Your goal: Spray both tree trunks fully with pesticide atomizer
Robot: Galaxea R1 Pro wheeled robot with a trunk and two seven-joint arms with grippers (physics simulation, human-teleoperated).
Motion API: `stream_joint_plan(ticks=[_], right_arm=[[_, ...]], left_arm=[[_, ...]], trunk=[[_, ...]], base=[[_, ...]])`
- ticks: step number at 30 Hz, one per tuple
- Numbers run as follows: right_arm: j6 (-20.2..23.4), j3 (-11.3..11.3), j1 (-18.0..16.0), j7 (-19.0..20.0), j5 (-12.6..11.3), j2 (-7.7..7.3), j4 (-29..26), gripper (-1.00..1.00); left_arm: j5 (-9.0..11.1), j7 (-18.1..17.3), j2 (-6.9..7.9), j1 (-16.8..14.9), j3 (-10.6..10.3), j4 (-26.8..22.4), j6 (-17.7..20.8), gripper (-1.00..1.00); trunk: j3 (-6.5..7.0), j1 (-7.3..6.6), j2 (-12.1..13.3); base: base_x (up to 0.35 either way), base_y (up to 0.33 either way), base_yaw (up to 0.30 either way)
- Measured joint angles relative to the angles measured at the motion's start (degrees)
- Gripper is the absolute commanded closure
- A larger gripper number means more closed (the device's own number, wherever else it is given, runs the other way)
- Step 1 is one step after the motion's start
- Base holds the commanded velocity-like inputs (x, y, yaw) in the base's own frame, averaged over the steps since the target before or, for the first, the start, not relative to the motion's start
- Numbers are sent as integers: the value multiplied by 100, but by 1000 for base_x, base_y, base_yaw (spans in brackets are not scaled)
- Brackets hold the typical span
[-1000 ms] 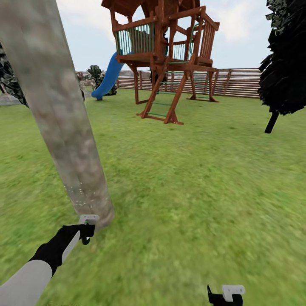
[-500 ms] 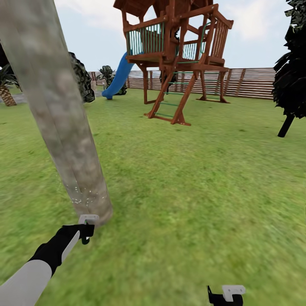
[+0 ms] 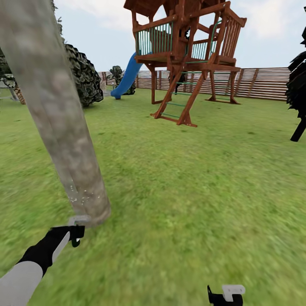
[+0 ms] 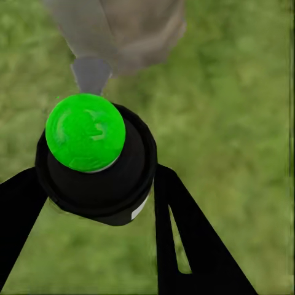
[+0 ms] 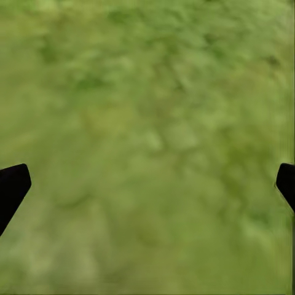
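Atomizer: black squat cylindrical body with a bright green rounded top; a grey nozzle piece projects from it toward the trunk. In the head view it is mostly hidden by the left gripper, at the near left, just beside the trunk base.
Label: a small white patch sits on the lower edge of the black body in the left wrist view; no writing can be read on it.
Left gripper: its two black fingers stand either side of the atomizer body, closed against it and holding it.
Left arm: comes in from the near left corner of the head view, white forearm, black wrist.
Tree trunk: thick, straight, mottled grey-tan, leaning across the left of the head view from the top edge down to the grass.
Pesticide: fine white specks on the lower trunk, just above the base. The rest of the trunk above looks bare of specks.
Right gripper: fingers spread wide, only the black tips at the picture edges, nothing between them but grass.
Garden: green lawn, near and far.
Fence: brown horizontal slats along the far side.
Play tower: wooden, far centre, with a blue slide on its left.
Dark tree: near-black, at the far right edge.
Bush: dark foliage, far left, behind the trunk.
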Motion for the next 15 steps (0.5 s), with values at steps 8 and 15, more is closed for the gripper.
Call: stream_joint_plan(ticks=[8,15], right_arm=[[0,0,-1,0,-3,-6,0,-100],[0,-1,-4,0,-9,-6,0,-100]], left_arm=[[-43,79,-83,88,52,237,-232,100],[35,549,-326,311,14,199,-238,100]], trunk=[[0,0,0],[0,0,0]], base=[[174,-55,89],[1,0,248]])
